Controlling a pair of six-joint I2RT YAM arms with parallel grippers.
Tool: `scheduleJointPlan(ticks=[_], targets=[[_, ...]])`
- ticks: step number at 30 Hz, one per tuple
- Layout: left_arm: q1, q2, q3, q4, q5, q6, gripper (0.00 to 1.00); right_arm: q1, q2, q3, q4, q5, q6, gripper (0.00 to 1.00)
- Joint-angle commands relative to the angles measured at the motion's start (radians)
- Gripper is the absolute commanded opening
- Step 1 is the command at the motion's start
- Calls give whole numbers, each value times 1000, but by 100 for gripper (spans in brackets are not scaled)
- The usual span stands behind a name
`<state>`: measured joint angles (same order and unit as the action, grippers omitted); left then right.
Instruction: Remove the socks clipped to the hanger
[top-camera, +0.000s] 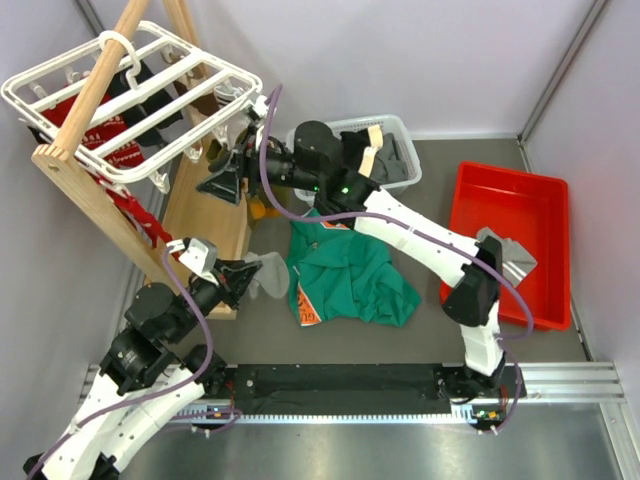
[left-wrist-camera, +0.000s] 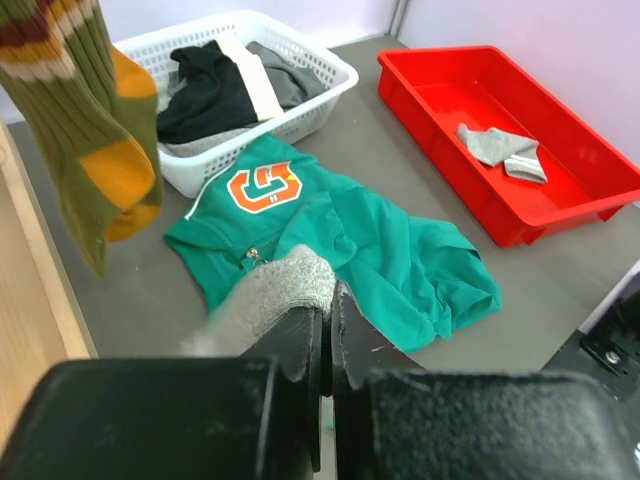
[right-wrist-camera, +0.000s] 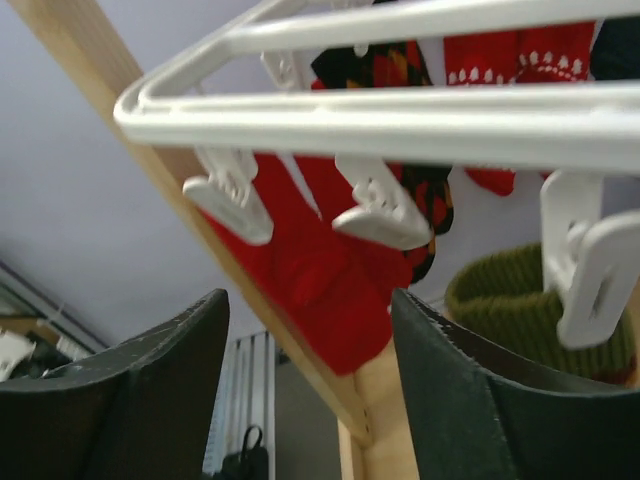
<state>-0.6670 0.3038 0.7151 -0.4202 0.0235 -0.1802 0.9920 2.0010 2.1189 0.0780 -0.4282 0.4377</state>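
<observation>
**Socks on a white clip hanger, one grey sock in the jaws**

Grey tabletop (top-camera: 440, 190) runs between pale, bare walls. At its far left a white plastic hanger (top-camera: 130, 100), a rectangular slatted frame with a top hook, hangs on a pale wooden rack (top-camera: 90, 200). Small flat clips (right-wrist-camera: 385, 210) dangle from its smooth bars.

Pinned under the hanger are a red sock (right-wrist-camera: 320, 270) with a white pattern and a black sock (right-wrist-camera: 400, 70) with a red and yellow pattern. At the hanger's near edge a thick ribbed striped sock (left-wrist-camera: 90, 130) in olive, brown and orange hangs by its cuff.

The right gripper (right-wrist-camera: 310, 340) sits just below the hanger's near corner. Its dark jaws stand wide, with nothing between them.

The left gripper (left-wrist-camera: 328, 310) is lower, beneath and in front of the hanger. Its jaws are pressed together on a fuzzy grey sock (left-wrist-camera: 270, 295) that is free of every clip.

Away from the hanger, a green shirt (left-wrist-camera: 340, 240) with an orange print lies crumpled on the tabletop. Beyond the shirt is a white lattice basket (left-wrist-camera: 320, 60) holding bunched black and cream cloth. Farthest from the hanger is a glossy red plastic tray (left-wrist-camera: 560, 130), and a second grey sock (left-wrist-camera: 500, 150) with pale bands lies folded in it.
</observation>
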Motion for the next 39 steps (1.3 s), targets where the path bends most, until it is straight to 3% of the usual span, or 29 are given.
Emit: scheduleJointPlan(ticks=[1,10,15,18,24,30,31,32,33,34,35,37,38,39], targets=[[-2,4,58,-12,24,-13,0,16,-189,-149,39,-101,-108,70],[-2,9,127,-52,36,24,0,8,-496,-606,85,-345,-423,79],[-2,32,199,-72,131,30,0,7,-594,-732,-75,-382,-673,82],[-2,50,227,-55,213,2,0,7,-616,-793,-115,-370,-717,82],[-2,84,245,-9,271,-39,0,5,-599,-875,-11,-294,-714,83],[-2,98,225,23,276,-64,0,7,-562,-875,78,-300,-656,75],[-2,101,215,29,271,-67,0,7,-562,-887,100,-299,-639,61],[-2,100,208,32,268,-68,2,7,-562,-896,152,-273,-619,45],[-2,101,201,37,259,-68,8,7,-562,-912,173,-241,-573,17],[-2,100,190,46,253,-70,17,7,-564,-915,180,-165,-559,6],[-2,98,184,49,244,-68,38,4,-564,-912,174,-129,-551,0],[-2,93,170,55,205,-64,58,-22,-562,-893,131,-11,-481,0],[-2,90,164,57,188,-58,80,-39,-562,-886,121,21,-446,0],[-2,87,159,60,178,-45,85,-85,-567,-870,96,55,-333,0]])
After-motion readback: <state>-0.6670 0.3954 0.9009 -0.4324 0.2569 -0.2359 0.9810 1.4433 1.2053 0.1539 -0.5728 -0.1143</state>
